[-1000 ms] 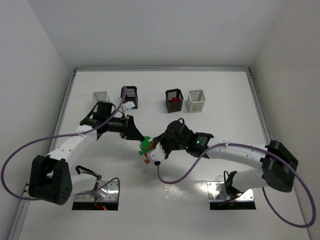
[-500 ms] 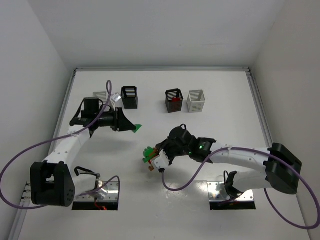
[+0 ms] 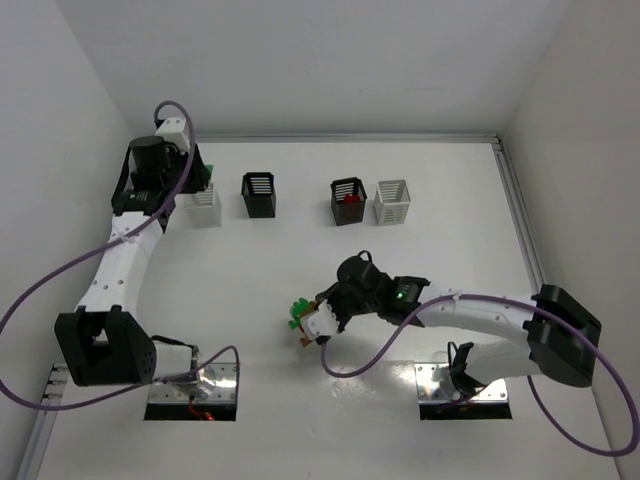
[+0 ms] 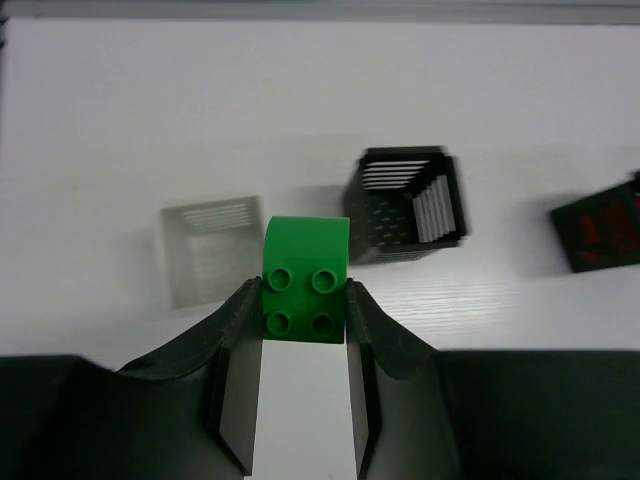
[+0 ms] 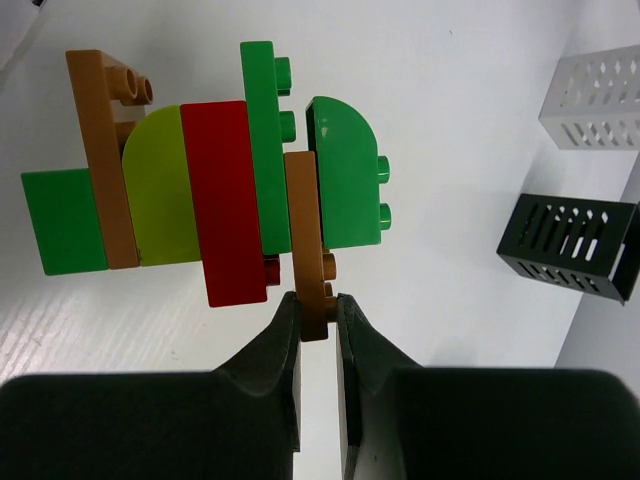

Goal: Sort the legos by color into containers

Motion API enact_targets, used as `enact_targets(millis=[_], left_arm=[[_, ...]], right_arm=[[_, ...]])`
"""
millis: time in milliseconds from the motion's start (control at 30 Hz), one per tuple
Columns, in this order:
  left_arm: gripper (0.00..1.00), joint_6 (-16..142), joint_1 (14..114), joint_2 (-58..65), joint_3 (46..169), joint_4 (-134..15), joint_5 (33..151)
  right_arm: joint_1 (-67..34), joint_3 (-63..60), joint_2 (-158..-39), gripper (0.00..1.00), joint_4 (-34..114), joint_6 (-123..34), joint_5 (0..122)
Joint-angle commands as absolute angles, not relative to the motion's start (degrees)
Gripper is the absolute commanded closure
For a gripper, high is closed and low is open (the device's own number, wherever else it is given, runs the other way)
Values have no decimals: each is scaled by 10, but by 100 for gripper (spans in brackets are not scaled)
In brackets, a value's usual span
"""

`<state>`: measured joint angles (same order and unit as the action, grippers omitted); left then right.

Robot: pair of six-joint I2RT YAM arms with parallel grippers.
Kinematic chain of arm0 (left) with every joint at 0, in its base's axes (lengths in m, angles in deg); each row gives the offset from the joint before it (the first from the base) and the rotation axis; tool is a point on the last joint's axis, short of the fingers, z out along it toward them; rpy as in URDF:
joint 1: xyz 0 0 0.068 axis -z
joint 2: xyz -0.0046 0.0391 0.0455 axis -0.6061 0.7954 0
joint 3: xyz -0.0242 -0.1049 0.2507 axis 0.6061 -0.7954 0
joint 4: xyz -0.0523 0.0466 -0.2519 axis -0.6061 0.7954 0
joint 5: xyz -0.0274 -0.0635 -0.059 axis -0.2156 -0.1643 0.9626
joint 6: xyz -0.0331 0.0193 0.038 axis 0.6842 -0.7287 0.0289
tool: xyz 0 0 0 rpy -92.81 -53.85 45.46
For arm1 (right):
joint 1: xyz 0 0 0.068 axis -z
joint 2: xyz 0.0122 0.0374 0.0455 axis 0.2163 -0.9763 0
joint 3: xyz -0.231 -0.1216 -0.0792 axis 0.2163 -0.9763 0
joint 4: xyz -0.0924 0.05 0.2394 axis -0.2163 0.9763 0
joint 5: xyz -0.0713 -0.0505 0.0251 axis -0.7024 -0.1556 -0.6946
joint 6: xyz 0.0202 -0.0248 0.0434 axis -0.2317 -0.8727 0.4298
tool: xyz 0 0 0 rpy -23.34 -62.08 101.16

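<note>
Left claw (image 4: 303,296) swung to the leftmost bin (image 4: 208,250), clamped on a green lego (image 4: 306,250); right claw (image 5: 318,300) clamps the lego cluster (image 5: 230,190)

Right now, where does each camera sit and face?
Top external: above, behind the bases, looking down on the table; left arm and right arm show.
Left wrist: on that arm, facing the leftmost white bin past the left gripper and its green brick.
Right wrist: on that arm, facing the lego cluster in the right gripper.
Top and left wrist share the leftmost white bin.

White left arm (image 3: 118,262) and white right arm (image 3: 478,312), black joints, looping purple cables (image 3: 176,103), small green light (image 3: 400,293).
</note>
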<state>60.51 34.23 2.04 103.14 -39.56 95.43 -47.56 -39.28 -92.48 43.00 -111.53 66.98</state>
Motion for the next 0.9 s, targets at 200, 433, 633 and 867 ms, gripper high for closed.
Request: enact_targets(millis=[200, 433, 633, 867], left_arm=[[98, 574, 327, 78, 1023, -390, 771], [96, 574, 327, 110, 1029, -398, 766], [94, 574, 327, 152, 1047, -403, 759], [84, 580, 316, 187, 1065, -409, 783]], right_arm=[[-469, -356, -948, 100, 425, -1090, 675], [-464, -351, -953, 100, 425, -1084, 675], [-464, -356, -953, 100, 425, -1084, 669], [-464, -356, -959, 100, 420, -1084, 664]])
